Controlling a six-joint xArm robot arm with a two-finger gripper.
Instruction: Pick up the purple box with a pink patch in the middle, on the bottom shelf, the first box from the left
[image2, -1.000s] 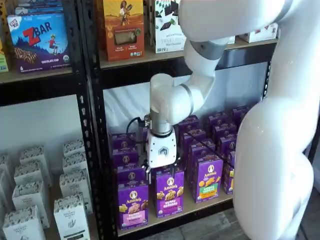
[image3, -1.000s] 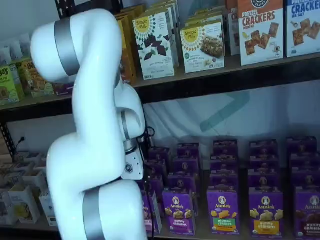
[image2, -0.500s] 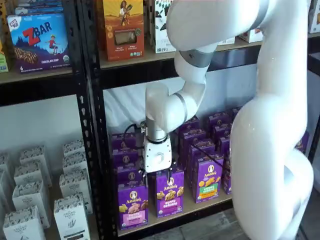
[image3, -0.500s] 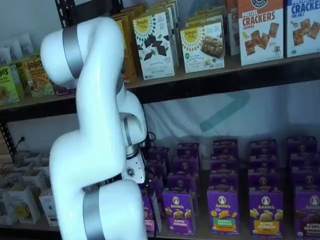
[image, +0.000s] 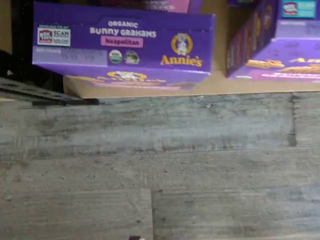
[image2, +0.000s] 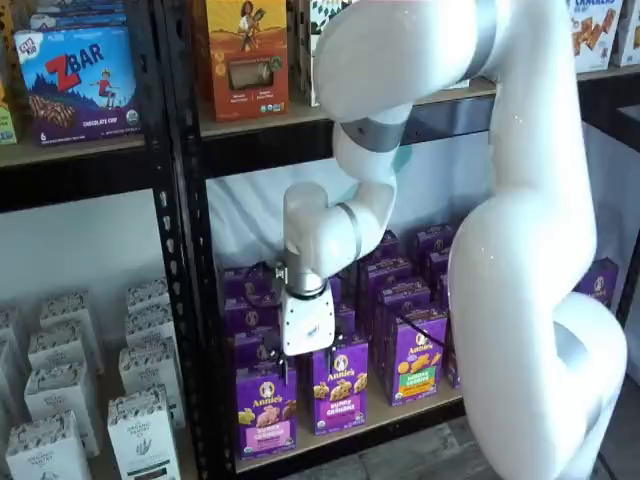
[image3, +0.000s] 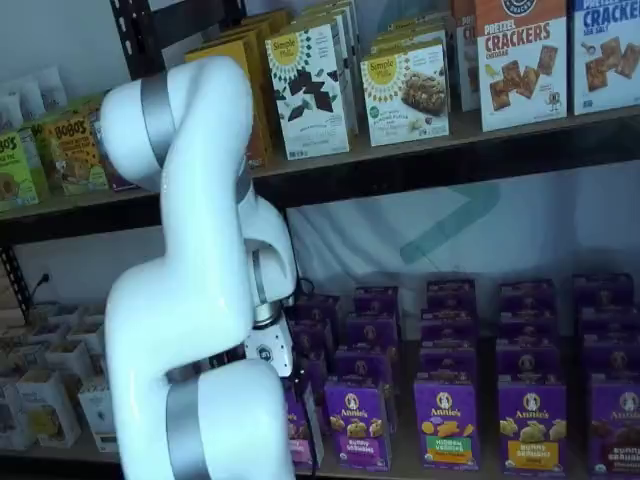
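Purple with a pink band low on its front, the purple box (image2: 265, 408) stands upright at the front left end of the bottom shelf (image2: 400, 410), first in a column of like cartons running back toward the rear wall. The wrist view catches its top panel (image: 122, 44), marked "Neapolitan" on a pink patch, just behind the board's front edge. The gripper (image2: 305, 352) hangs directly above and slightly behind that carton, its white body pointing down, evidently lined up for a descent onto the box top. Its black fingers are barely visible against the dark cartons, so the pictures alone do not show a gap; they stand as wide apart as they go, and nothing is held between them. Just beside the target stands a neighbouring purple carton (image2: 339, 386) with a pink band, close enough that one finger will likely need to slip into the narrow space between them. The black upright (image2: 190, 300) of the rack flanks the box's other side.
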